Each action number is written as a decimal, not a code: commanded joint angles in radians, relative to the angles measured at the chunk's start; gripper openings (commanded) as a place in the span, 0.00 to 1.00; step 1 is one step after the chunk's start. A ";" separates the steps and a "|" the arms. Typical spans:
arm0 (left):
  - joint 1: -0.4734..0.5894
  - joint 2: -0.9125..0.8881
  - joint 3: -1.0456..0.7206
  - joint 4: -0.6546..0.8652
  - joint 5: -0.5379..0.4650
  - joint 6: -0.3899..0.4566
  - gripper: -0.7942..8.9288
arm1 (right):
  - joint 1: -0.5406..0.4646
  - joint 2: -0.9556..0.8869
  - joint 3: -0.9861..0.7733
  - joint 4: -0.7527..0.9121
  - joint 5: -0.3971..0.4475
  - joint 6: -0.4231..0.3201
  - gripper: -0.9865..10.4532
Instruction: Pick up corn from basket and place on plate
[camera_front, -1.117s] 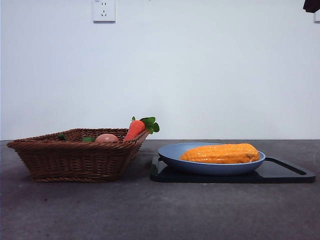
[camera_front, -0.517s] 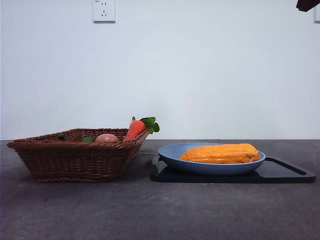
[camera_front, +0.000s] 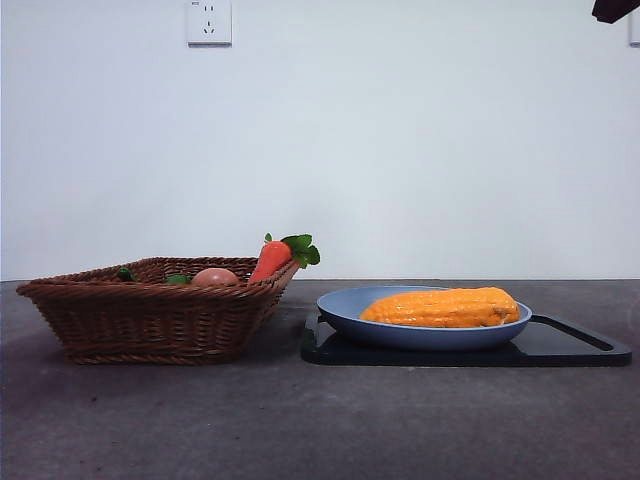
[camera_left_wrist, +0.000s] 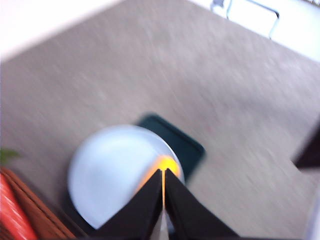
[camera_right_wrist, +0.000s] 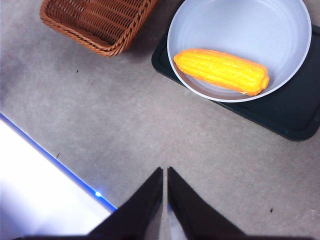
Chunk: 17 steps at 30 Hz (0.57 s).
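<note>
The corn (camera_front: 440, 307) lies on its side in the light blue plate (camera_front: 425, 335), which rests on a black tray. The brown wicker basket (camera_front: 150, 315) stands to the plate's left. High above the table, my right gripper (camera_right_wrist: 164, 172) is shut and holds nothing, with the corn (camera_right_wrist: 220, 71), plate (camera_right_wrist: 240, 25) and basket (camera_right_wrist: 100, 22) all below it. The left wrist view is blurred. There my left gripper (camera_left_wrist: 163, 171) is shut and holds nothing, above the plate (camera_left_wrist: 110, 170), and a bit of the corn (camera_left_wrist: 166, 163) shows past the jaws.
In the basket lie a carrot with green leaves (camera_front: 272, 259) and an egg. The black tray (camera_front: 565, 345) reaches out to the right of the plate. A black arm tip (camera_front: 615, 8) shows at the top right corner.
The black arm tip at the top right corner has shifted slightly to the left. The corn, plate and basket have not moved.
</note>
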 joint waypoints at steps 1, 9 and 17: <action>0.070 -0.025 0.020 0.087 -0.006 0.039 0.09 | 0.003 0.007 0.018 0.013 0.001 -0.008 0.09; 0.346 -0.190 -0.034 0.129 -0.006 0.039 0.09 | 0.003 0.007 0.018 0.053 0.001 -0.008 0.09; 0.647 -0.497 -0.358 0.288 -0.006 0.031 0.09 | 0.003 0.006 0.018 0.085 0.001 -0.008 0.09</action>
